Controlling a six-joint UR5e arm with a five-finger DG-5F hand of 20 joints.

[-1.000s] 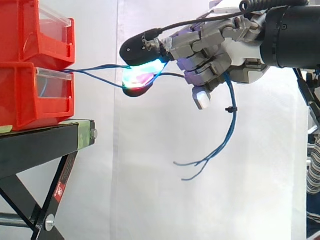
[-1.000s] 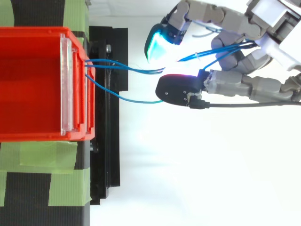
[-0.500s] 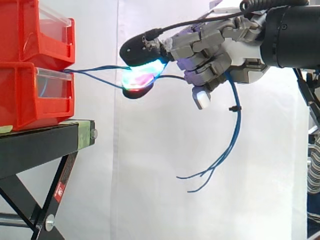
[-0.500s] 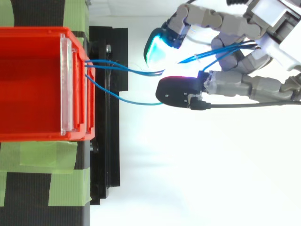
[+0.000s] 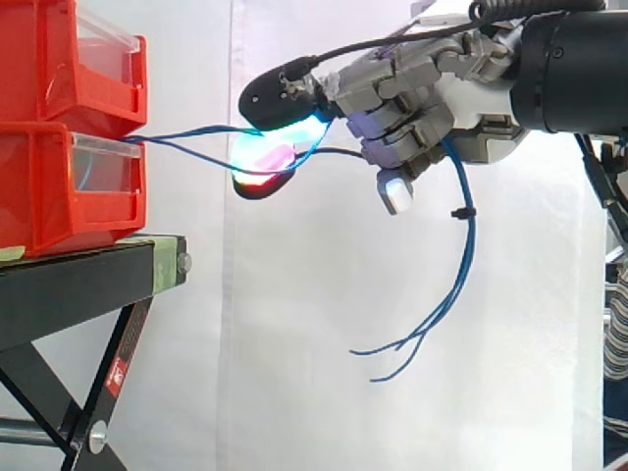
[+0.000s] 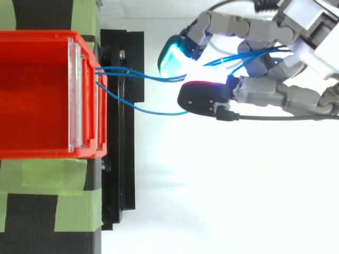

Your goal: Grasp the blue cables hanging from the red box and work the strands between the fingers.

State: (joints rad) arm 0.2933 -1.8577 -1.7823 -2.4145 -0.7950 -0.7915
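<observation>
Curled round the blue cables (image 5: 186,134), the hand (image 5: 432,108) comes in from the right and pinches the strands between two glowing pads (image 5: 260,169), one cyan above and one red beneath. Its other fingers are folded toward the palm, and the cables pass through them. From there the strands hang in a long loose curve, with the free ends (image 5: 392,353) dangling well below the wrist. A small black tie (image 5: 457,213) binds them partway down.

Toward the left, the cables stretch almost level across open air to the front of the lower red box (image 5: 39,196). That box sits under a second red box (image 5: 49,59) on the black stand (image 5: 88,280). Seen from above, two strands run close together into the cyan pad (image 6: 172,58), while a third (image 6: 153,111) sags apart and meets the dark-backed pad lower down.

The stretch to the box looks to have little slack. Any pull away while rubbing could drag the box forward on the stand, or jerk the strands out of the pinch. The separate third strand seems most likely to slip free, and the tie could snag on a finger.
</observation>
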